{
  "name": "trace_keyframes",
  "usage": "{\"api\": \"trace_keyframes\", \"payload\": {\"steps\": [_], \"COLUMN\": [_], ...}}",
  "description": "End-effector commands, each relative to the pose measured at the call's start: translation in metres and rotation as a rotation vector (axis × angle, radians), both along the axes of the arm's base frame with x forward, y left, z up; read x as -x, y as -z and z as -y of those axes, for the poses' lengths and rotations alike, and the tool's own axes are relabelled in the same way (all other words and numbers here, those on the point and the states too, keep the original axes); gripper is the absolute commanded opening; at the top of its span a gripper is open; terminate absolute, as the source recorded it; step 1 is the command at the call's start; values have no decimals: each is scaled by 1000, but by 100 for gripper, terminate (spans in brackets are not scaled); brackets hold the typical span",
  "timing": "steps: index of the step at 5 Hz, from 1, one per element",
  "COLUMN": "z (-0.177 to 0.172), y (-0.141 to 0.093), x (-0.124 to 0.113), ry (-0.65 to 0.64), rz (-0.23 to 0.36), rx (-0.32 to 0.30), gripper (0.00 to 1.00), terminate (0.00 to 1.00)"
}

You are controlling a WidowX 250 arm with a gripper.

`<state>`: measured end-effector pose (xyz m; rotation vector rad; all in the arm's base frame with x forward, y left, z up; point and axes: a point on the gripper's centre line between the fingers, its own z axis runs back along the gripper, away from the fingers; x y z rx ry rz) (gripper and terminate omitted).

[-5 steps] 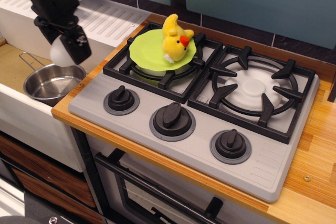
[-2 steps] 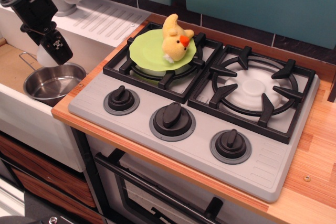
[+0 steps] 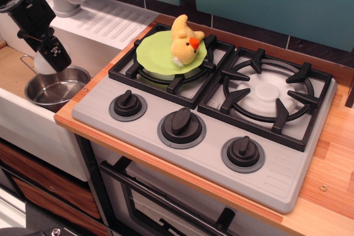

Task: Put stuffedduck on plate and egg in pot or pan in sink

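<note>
Leftward and a little lower is where the black robot arm is travelling compared with a second ago: it was nearer the wooden edge of the surface, and it is now hanging over the back rim of the small shiny round stainless-steel saucepan. Its pincer is pinching the smooth matte white egg, which is showing between the black fingers just above the saucepan's back rim; whether the egg is touching the metal is not clear.

Only the one view is given. In it, the saucepan is sitting on the tan-brown floor of the white rectangular sink at the left edge of the picture, its thin wire handle pointing away to the left. On the grey stove, the small fuzzy yellow plush duck with the orange-red beak is lying on the flat round lime-green plate, which is resting on the back-left burner grate. Duck and plate are sitting just as they did in the earlier pictures.

As a judgement, the duck half of the task is looking finished. What is remaining is the egg: it is poised over the saucepan but not yet released, so lowering and letting go inside the rim is what is left.
</note>
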<state>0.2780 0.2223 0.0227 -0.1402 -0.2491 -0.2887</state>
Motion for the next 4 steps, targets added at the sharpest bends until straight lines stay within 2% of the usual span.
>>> {"api": "trace_keyframes", "payload": {"steps": [1,3,4], "z": [16,25,30], "y": [-39,-69,-94], "x": [-3,0,2], "ry": [-59,-76,-91], "rz": [-16,-71,-115], "rx": [-63,-83,-106], "gripper": [100,100,100], "terminate": [0,0,0]}}
